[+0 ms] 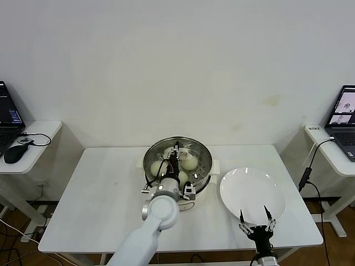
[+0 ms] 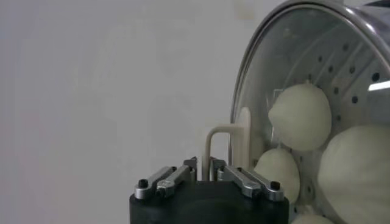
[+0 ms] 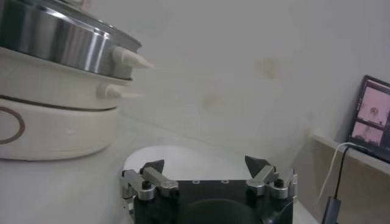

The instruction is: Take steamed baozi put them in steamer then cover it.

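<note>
Hovering my left end effector [image 2: 205, 163] at cream bar handle of round clear glass cover [image 2: 292, 79], seated on shiny steel steamer [image 1: 204, 166] over pale round baozi [image 2: 303, 115]; grip state unclear. Right end effector [image 1: 257, 217] released, idle by flat white plate [image 1: 252, 191] on table.

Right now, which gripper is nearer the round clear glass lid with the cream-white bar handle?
Left. The left gripper is over the steamer, fingers at the lid's handle. The right gripper hangs open apart from it, at the white plate's near edge.
</note>
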{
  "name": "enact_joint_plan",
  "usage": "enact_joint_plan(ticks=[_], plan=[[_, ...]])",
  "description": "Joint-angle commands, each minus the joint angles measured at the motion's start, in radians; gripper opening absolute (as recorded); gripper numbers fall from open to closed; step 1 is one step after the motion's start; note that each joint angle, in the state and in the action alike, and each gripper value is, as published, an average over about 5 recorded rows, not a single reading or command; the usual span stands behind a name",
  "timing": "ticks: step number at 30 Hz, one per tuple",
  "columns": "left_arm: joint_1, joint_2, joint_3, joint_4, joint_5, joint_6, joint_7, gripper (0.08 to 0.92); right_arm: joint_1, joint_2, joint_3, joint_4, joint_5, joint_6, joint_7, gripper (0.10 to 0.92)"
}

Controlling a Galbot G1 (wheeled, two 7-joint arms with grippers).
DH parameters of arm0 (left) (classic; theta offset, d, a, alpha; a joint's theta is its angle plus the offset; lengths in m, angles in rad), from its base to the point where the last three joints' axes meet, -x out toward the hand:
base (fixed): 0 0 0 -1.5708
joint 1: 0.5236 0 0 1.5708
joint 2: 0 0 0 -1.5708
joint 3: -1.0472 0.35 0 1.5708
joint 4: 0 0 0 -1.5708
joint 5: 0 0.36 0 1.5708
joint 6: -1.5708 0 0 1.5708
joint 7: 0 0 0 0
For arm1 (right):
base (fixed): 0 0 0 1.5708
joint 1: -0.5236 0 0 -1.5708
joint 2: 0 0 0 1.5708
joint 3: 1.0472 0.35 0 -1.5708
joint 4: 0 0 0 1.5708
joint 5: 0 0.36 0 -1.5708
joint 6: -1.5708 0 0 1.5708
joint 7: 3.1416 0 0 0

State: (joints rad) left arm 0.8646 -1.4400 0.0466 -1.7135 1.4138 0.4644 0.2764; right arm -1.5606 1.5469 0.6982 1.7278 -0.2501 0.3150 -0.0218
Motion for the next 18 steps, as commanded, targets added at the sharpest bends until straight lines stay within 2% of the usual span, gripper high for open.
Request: enact_joint_plan(ticks=[1,9,12,15,18], plan=[[0.15,0.095,-0.015,-0.247,-0.05,-0.007,-0.009,0.441,-0.005,-0.003,0.003,0.0,0.0,0.0,0.0,0.823],[0.464,0.219,-0.17,-0.571,-0.275,-0.066,-0.075,0.675,-0.024,-0.029,0.008,0.009,0.009,0.004,-0.003,0.822],[0.62,0.243,-0.273,-0.651,-0.512,-0.115,-0.169,0.753,-0.036,-0.046,0.006,0.017,0.021,0.011,-0.006,0.823],[0.748,0.25,-0.414,-0.661,-0.866,-0.253,-0.309,0.804,-0.05,-0.068,-0.001,0.028,0.045,0.017,-0.01,0.823],[0.856,0.242,-0.546,-0.627,-1.127,-0.432,-0.381,0.82,-0.06,-0.078,-0.014,0.047,0.068,0.018,-0.012,0.822]])
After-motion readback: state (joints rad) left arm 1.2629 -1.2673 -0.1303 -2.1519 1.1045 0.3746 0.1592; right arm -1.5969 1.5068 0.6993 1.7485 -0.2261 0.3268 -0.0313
